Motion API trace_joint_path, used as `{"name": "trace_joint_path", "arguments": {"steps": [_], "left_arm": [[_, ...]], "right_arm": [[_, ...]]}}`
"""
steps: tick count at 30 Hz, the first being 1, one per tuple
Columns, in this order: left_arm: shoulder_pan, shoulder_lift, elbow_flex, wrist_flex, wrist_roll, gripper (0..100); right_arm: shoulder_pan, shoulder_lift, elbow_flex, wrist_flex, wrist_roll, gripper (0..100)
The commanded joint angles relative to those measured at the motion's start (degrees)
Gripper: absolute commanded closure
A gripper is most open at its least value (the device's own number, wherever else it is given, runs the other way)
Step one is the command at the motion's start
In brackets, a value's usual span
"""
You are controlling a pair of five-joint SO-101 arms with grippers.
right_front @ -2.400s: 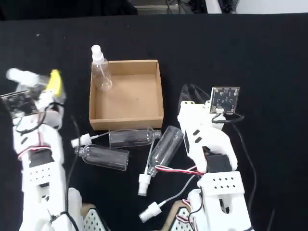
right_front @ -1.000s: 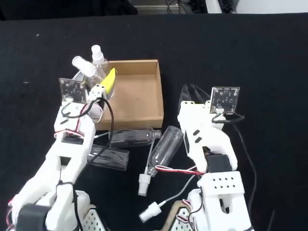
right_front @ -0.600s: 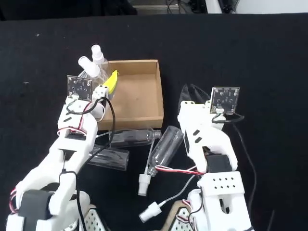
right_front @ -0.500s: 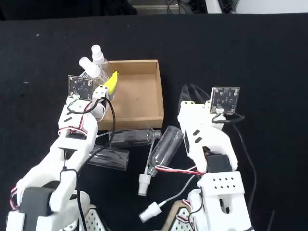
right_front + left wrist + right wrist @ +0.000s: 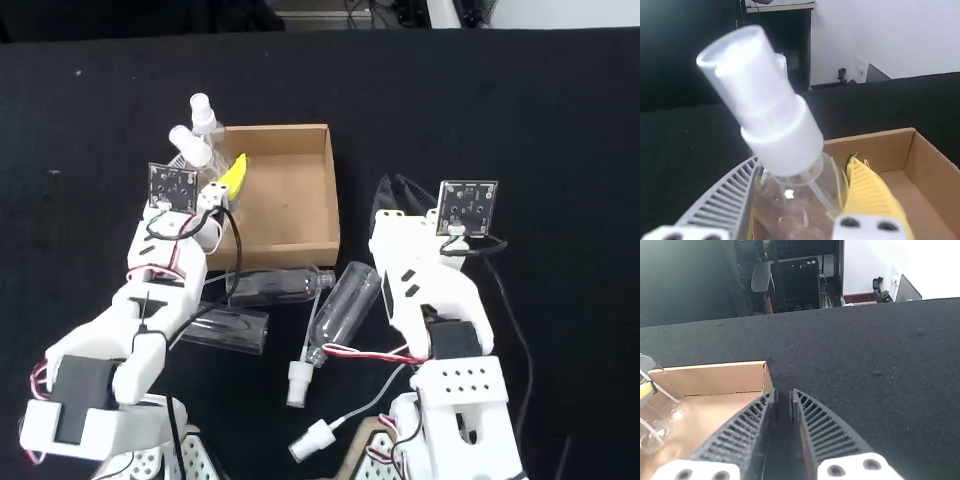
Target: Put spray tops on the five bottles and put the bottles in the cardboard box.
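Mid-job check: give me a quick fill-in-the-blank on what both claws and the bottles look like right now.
The left claw is shut on a ___ fitted with a white spray top.
___ bottles lie on the table outside the cardboard box.
The right claw is ___ and empty.
Missing words: bottle; three; shut.

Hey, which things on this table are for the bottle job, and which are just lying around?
For the job: cardboard box, held bottle, standing bottle in the box, three lying bottles, three loose spray tops.
Just lying about: red-and-white cable, black table cover.
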Motion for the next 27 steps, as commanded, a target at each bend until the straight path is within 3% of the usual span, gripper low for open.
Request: {"name": "trace_joint_path", "arguments": {"steps": [1,27], "left_arm": [[-0.57,0.09,-4.26,-1.41,-3.96,97],[-3.21,4.13,-5.41,-1.32,-6.07,97]], "right_arm": [[-0.35,-0.92,-0.48,-2.11,0.53,96.2],[-0.35,-0.92,-0.57,-2.11,0.53,96.2]]}}
